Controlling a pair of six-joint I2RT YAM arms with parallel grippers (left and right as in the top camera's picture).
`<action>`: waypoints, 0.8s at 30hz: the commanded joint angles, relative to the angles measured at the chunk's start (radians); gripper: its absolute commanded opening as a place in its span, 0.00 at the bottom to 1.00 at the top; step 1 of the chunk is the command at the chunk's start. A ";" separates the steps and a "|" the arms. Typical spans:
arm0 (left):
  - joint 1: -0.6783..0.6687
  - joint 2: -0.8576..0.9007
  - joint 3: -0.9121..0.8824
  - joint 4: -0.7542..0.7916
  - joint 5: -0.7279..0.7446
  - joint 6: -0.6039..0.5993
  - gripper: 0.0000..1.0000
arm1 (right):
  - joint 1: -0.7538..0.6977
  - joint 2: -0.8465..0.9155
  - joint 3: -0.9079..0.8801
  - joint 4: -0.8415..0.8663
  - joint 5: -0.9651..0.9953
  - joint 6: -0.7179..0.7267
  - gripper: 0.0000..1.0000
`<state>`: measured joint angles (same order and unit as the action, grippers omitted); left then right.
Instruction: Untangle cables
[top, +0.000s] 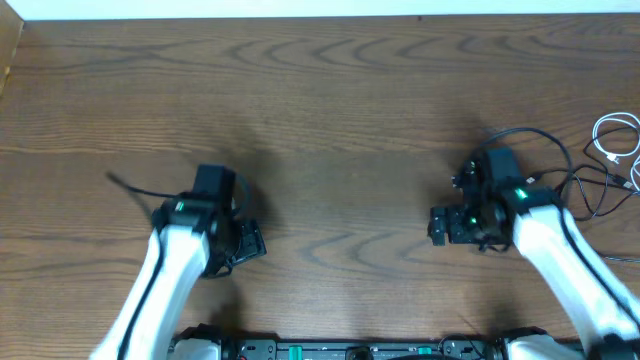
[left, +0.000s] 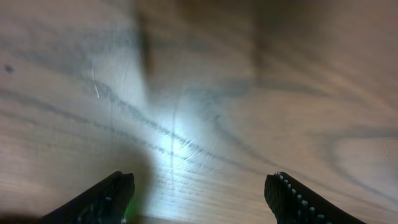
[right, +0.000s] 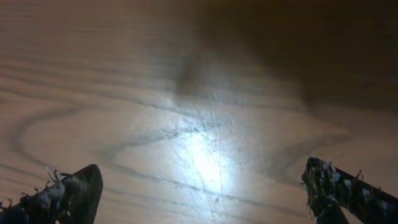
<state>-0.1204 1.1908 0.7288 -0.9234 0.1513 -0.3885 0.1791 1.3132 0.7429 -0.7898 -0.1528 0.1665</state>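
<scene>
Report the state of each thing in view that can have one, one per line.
left claw: open, holding nothing.
right claw: open, holding nothing.
white cable: coiled in loops at the far right of the overhead view, not gripped.
black cable: looped loosely just below the white cable, not gripped; too small to tell whether the two are entangled.

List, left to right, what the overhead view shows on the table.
In order: left gripper → right gripper → white cable at the right edge.
</scene>
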 joint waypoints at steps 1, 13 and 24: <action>0.003 -0.192 -0.023 0.024 -0.006 0.043 0.73 | 0.004 -0.190 -0.056 0.028 0.039 0.013 0.99; 0.003 -0.553 -0.023 0.045 -0.044 0.040 0.99 | 0.004 -0.552 -0.097 0.037 0.094 0.013 0.99; 0.003 -0.546 -0.023 0.043 -0.044 0.040 0.99 | 0.004 -0.554 -0.097 0.034 0.095 0.012 0.99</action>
<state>-0.1204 0.6434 0.7071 -0.8818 0.1242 -0.3584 0.1791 0.7647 0.6579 -0.7563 -0.0700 0.1722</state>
